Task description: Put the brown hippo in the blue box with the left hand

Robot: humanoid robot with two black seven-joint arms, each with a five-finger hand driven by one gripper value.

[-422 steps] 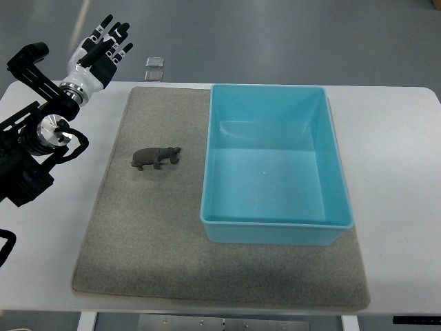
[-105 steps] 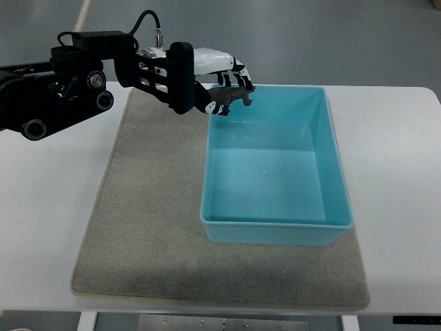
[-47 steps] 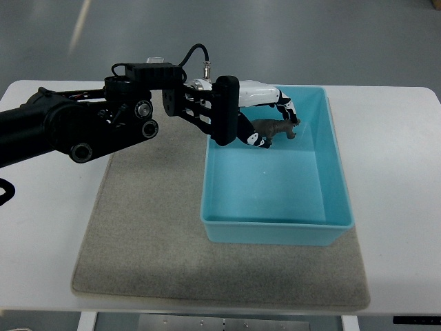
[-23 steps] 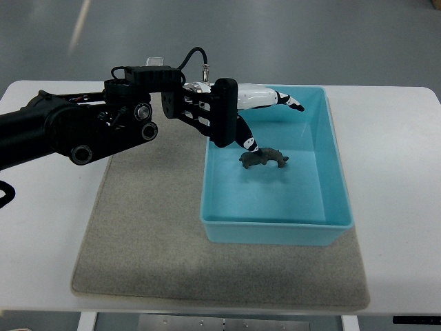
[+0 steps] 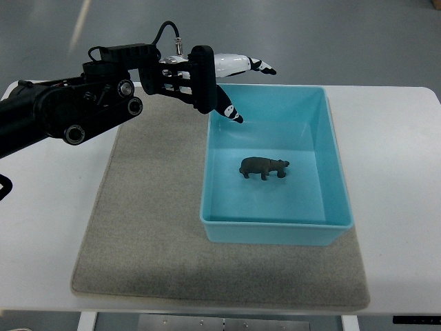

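The brown hippo (image 5: 264, 167) stands upright on the floor of the blue box (image 5: 331, 158), near its middle, head toward the right. My left hand (image 5: 241, 83) hovers over the box's far left corner with its fingers (image 5: 260, 67) spread and holding nothing. Its arm comes in from the left edge above the mat. The hand is up and to the left of the hippo, apart from it.
The box rests on the right part of a grey felt mat (image 5: 145, 234) on a white table (image 5: 400, 200). The black forearm (image 5: 76, 110) lies over the mat's far left corner.
The hand let go of the hippo, which dropped and now stands on the box floor. The hand then drew back up and left toward the box's far corner.
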